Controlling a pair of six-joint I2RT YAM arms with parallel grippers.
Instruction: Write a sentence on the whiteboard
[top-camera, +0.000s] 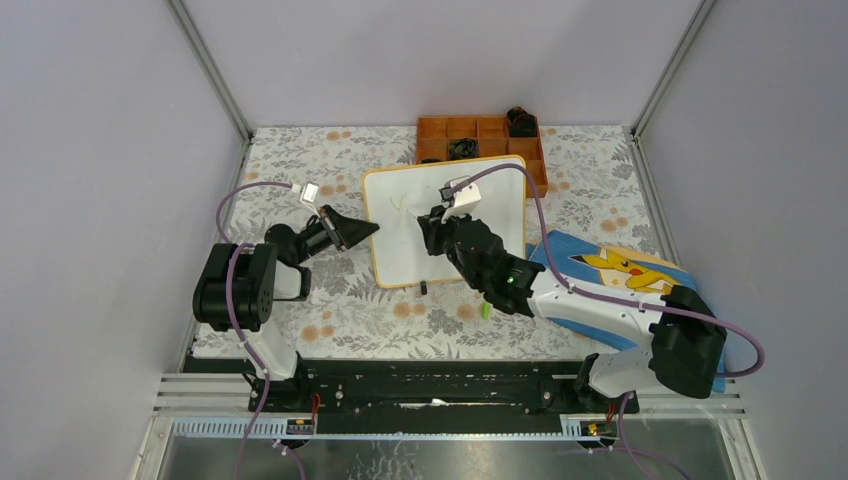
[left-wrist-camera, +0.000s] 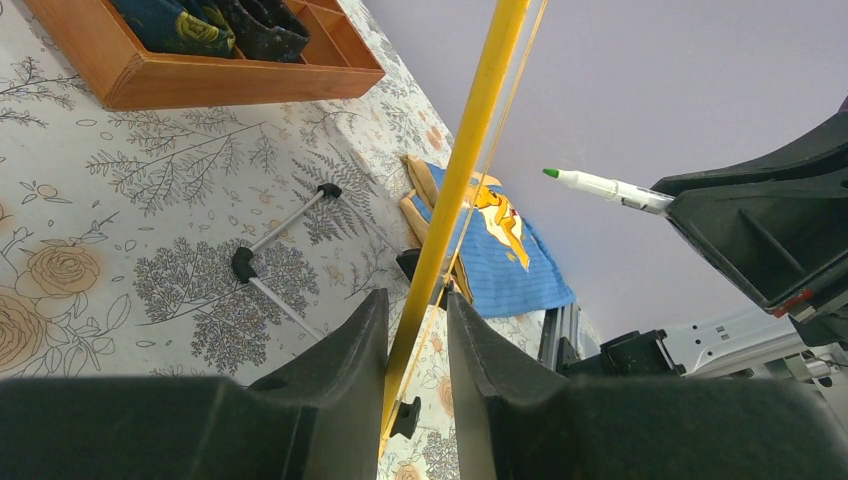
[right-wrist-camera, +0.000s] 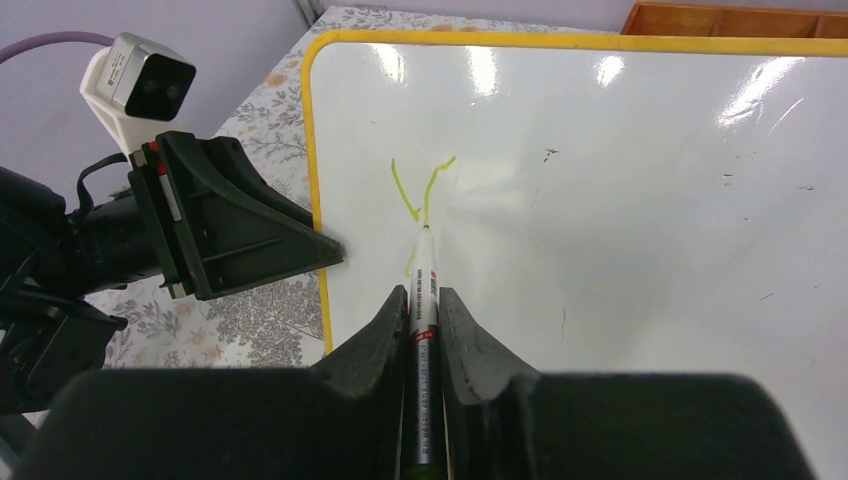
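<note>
we see right gripper fingers pinching the green marker, tip not quite touching the whiteboard just ahead of them, sentence only a green Y beyond the tip, left gripper fingers straddling the board's yellow edge, can't tell if they're clamped on it

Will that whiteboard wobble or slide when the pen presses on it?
Probably stiff: the whiteboard shows no bend. It sits on small black feet, so it might skid or tip; the left hand straddles its yellow edge, likely to steady it.
</note>
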